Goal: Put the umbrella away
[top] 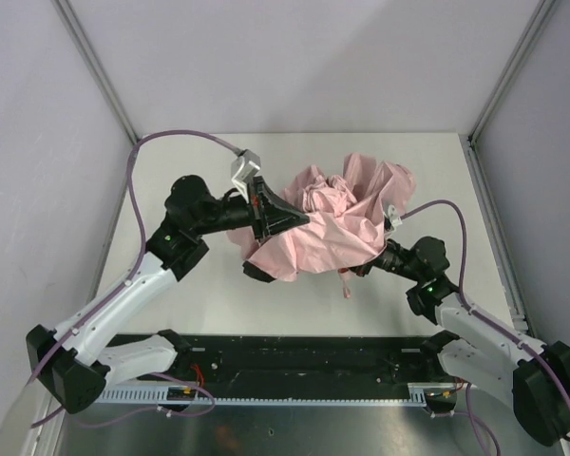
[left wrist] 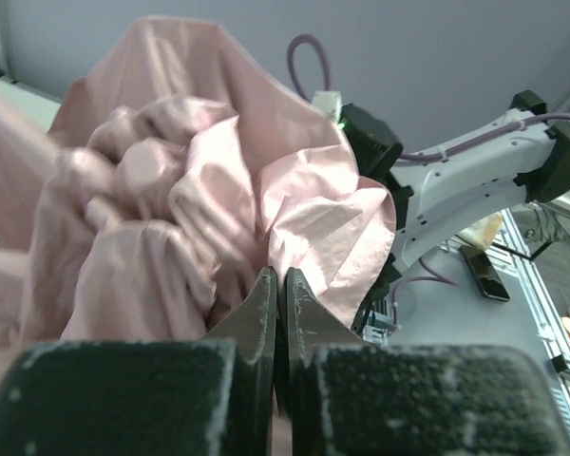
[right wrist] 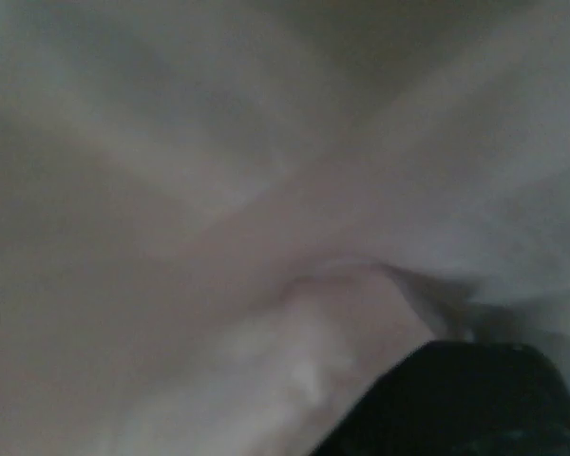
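Observation:
The umbrella (top: 332, 223) is held up over mid-table as a crumpled heap of pale pink fabric, its thin strap (top: 346, 285) hanging at the near side. My left gripper (top: 302, 220) reaches in from the left, its tips resting on the fabric. In the left wrist view its jaws (left wrist: 277, 275) are shut, with pink fabric (left wrist: 171, 190) bunched just beyond and showing between them. My right arm (top: 408, 258) comes in from the right with its gripper buried under the fabric. The right wrist view is a blur of pink cloth, a pale rounded umbrella part (right wrist: 313, 351) and one black finger (right wrist: 465, 399).
A black rail (top: 294, 356) with cable chain runs along the near table edge between the arm bases. Grey walls and metal posts (top: 95, 66) close in the table's left, right and back. The right arm (left wrist: 475, 180) shows behind the fabric in the left wrist view.

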Tool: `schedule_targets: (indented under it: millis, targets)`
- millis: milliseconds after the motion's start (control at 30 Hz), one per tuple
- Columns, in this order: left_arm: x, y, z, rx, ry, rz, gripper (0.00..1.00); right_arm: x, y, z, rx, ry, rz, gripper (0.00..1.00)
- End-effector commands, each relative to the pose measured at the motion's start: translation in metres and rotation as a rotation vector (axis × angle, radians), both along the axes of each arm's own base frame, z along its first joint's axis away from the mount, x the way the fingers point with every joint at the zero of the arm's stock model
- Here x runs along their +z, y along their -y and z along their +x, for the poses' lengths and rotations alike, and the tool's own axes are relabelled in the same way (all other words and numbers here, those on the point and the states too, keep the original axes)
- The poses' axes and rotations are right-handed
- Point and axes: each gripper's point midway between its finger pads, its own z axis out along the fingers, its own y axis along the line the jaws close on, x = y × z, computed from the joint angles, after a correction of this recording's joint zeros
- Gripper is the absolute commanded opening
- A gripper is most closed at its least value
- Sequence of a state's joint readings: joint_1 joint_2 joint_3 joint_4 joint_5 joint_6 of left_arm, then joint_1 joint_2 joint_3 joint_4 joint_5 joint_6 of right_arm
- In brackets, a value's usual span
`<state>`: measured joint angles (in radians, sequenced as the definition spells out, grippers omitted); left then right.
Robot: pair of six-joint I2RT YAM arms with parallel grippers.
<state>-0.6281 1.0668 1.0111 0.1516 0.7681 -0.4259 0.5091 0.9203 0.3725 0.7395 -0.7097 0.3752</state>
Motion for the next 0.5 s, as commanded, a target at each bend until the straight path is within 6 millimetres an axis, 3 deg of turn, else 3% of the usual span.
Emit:
schedule_targets:
  millis: [0, 200, 467]
  targets:
    - [0.047, 0.017, -0.012, -0.056, 0.1, -0.091, 0.0, 0.049, -0.007, -0.006, 0.037, 0.156, 0.084, 0.0]
    - [0.064, 0.029, -0.007, -0.03, 0.119, -0.128, 0.0, 0.047, -0.014, -0.007, 0.044, 0.149, 0.077, 0.0]
    - [0.052, 0.026, 0.034, 0.186, 0.122, -0.12, 0.0, 0.059, -0.024, -0.027, 0.142, 0.146, 0.129, 0.0]
